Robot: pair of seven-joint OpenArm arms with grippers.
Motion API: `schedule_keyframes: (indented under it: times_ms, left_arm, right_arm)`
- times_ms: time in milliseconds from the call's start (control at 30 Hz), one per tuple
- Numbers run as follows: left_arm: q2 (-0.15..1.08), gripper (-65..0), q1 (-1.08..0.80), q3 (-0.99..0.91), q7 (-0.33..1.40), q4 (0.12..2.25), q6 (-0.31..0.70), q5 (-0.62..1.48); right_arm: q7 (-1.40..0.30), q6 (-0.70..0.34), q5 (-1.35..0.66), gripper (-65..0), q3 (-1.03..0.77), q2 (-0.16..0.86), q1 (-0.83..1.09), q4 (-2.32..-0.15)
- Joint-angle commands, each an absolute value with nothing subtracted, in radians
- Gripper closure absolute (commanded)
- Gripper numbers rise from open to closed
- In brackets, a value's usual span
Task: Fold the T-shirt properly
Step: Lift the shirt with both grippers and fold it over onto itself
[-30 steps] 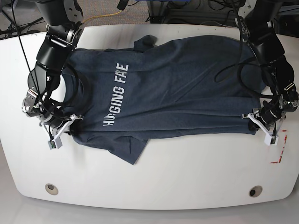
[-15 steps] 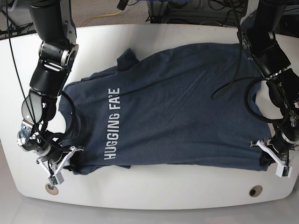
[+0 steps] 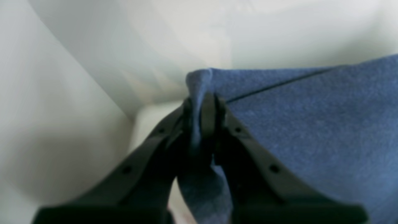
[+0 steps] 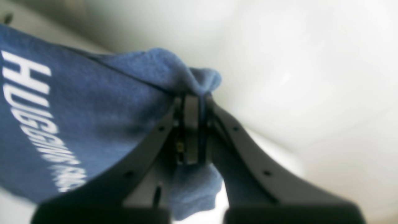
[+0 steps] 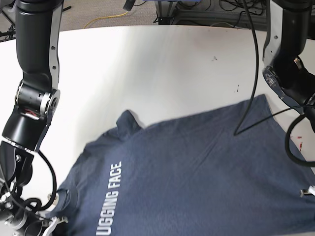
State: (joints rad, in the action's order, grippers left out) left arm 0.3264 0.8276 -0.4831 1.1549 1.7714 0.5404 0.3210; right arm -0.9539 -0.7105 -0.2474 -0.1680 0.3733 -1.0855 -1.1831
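Note:
The dark slate-blue T-shirt lies spread over the near half of the white table. Its white lettering runs along the left and its near edge is cut off by the frame. One sleeve points to the far side. My right gripper is shut on a bunched edge of the shirt beside the lettering, and shows at the bottom left of the base view. My left gripper is shut on a hem corner of the shirt, at the right edge of the base view.
My black arm links stand over the table at the left and the right. Small dark marks dot the bare far half of the table. Cables lie on the floor behind the far edge.
Both grippers have pulled the shirt towards the near edge. It has slid off the far half of the table, and its near part now runs out of the base view.

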Motion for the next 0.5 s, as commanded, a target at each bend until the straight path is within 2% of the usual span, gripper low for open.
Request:
schedule_keyframes:
  times_ms: [0, 167, 300, 467]
  left_arm:
    - [0.361, 0.0, 0.918, -0.483, 1.133, 1.782, 0.535, 0.306]
    - [0.374, -0.3, 1.017, -0.461, 1.135, 1.781, 0.539, 0.305]
    - [0.374, -0.3, 1.006, -0.409, 1.136, 1.788, 0.541, 0.306]
    - [0.366, -0.3, 0.903, -0.41, 1.136, 1.79, 0.542, 0.309]
  right_arm:
    - [-0.943, -0.698, -0.236, 0.0, -0.171, 0.397, -1.179, -1.201]
    - [-1.0, -0.698, -0.237, 0.0, -0.171, 0.414, -1.299, -1.201]
    - [-1.024, -0.698, -0.237, 0.0, -0.174, 0.418, -1.306, -1.234]
    - [-1.049, -0.698, -0.237, 0.0, -0.179, 0.43, -1.156, -1.369]
